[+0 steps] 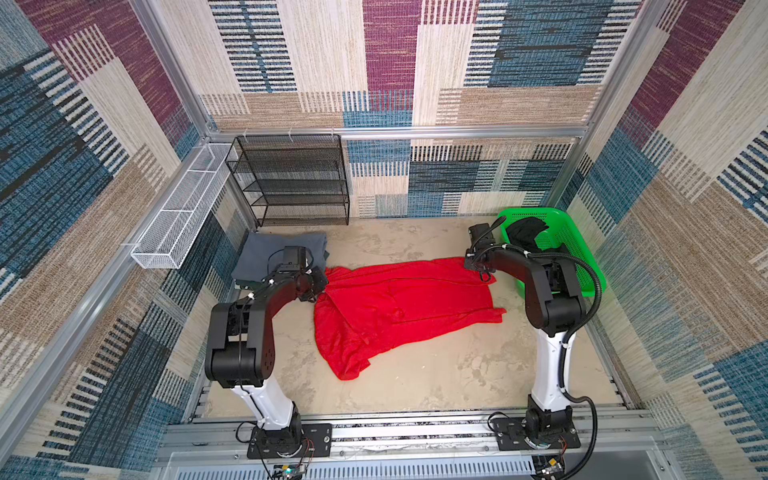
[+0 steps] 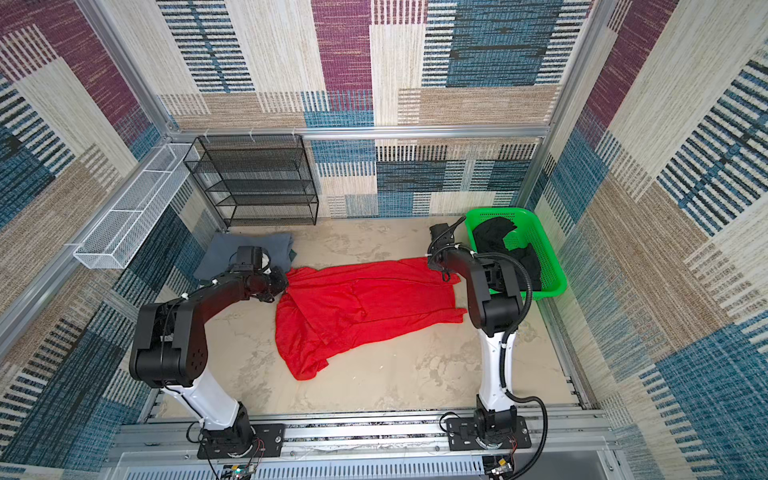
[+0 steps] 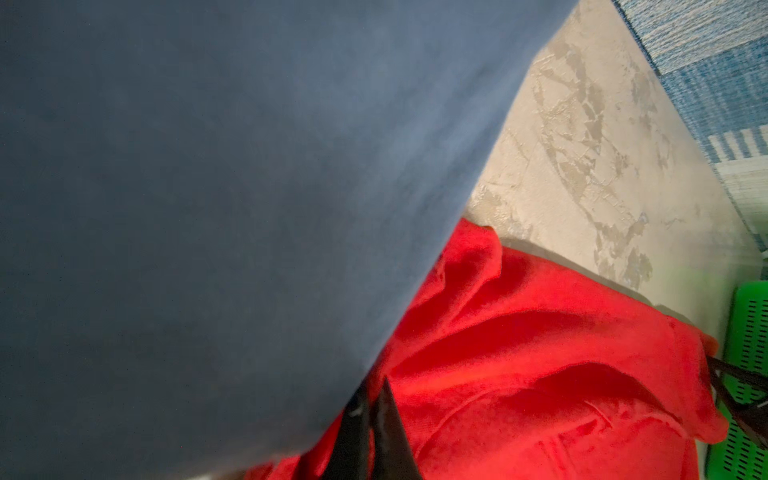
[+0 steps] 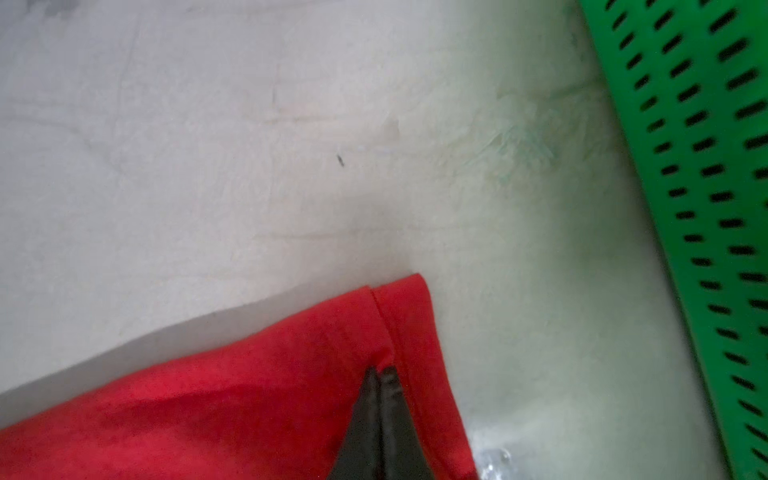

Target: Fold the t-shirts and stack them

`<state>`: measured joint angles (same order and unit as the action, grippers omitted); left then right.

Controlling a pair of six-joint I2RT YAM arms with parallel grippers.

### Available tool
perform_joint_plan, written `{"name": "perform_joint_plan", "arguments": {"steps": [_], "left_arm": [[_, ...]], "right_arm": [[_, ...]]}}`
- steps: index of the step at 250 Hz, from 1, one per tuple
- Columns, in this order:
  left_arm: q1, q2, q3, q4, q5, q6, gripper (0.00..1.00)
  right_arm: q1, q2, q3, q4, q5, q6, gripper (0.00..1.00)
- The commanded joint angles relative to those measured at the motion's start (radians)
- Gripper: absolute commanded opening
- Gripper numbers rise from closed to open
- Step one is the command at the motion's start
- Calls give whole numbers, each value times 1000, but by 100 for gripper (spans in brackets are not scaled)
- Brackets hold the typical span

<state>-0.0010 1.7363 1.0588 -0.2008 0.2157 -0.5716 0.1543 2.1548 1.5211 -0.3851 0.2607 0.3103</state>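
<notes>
Done: the grey t-shirt (image 1: 286, 249) lies folded in the far left corner of the surface. You can likely count it as finished.
In hand: the red t-shirt (image 1: 399, 307) sprawls across the middle of the surface, drawn out from left to right, with a rumpled lobe trailing toward the near edge. It is not folded yet.
Waiting: the black t-shirt (image 1: 528, 232) sits bunched inside the green basket (image 1: 582, 257) at the far right corner.
Left gripper (image 3: 374, 399): clenched, jaws together in the red cloth at the shirt's left end, where the folds gather toward it, just beside the grey shirt.
Right gripper (image 4: 380, 372): clamped on the hemmed corner at the red shirt's right end, near the basket wall.
Progress: roughly a third by my reckoning. You have one shirt folded, one being straightened and one untouched, and the stacking remains.
Hidden: you cannot see the right fingertips in the top views, because the wrist covers them. The left wrist view is mostly filled by blurred grey cloth. A darker edge shows under the grey shirt, but you cannot tell what it is. Part of the black shirt is masked by the right arm.
</notes>
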Motion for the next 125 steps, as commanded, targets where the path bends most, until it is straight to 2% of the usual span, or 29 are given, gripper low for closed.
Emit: {"name": "perform_joint_plan", "arguments": {"steps": [1, 125], "left_arm": [[5, 0, 11, -14, -8, 14, 0], [22, 35, 35, -17, 10, 10, 0]], "right_arm": [[-7, 14, 13, -8, -11, -10, 0], [-38, 57, 130, -34, -33, -11, 0]]}}
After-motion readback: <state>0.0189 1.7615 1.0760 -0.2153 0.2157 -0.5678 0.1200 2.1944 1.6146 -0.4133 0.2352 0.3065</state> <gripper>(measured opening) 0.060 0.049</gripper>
